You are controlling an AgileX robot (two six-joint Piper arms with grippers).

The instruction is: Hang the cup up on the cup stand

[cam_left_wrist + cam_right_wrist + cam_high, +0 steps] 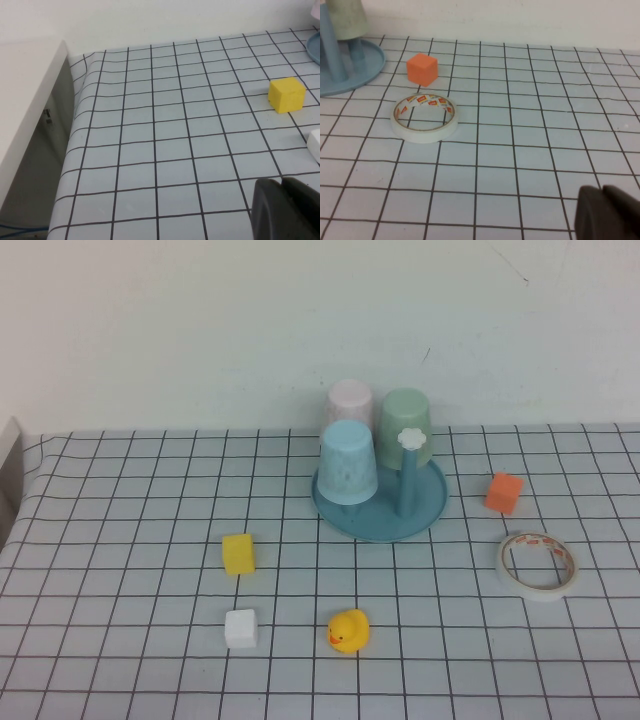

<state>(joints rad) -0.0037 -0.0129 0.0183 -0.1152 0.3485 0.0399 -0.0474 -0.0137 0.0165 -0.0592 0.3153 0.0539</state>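
The light blue cup sits upside down over a peg of the teal cup stand at the middle back of the table. A free blue peg with a white flower knob stands beside it. Neither arm shows in the high view. In the left wrist view, my left gripper is shut and empty, well above the checked cloth, short of the yellow cube. My right gripper is also shut and empty, well back from the tape roll and the stand's rim.
A pale pink cup and a mint green cup hang on the stand's rear pegs. On the cloth lie a yellow cube, a white cube, a rubber duck, an orange cube and a tape roll. The table edge drops off at the left.
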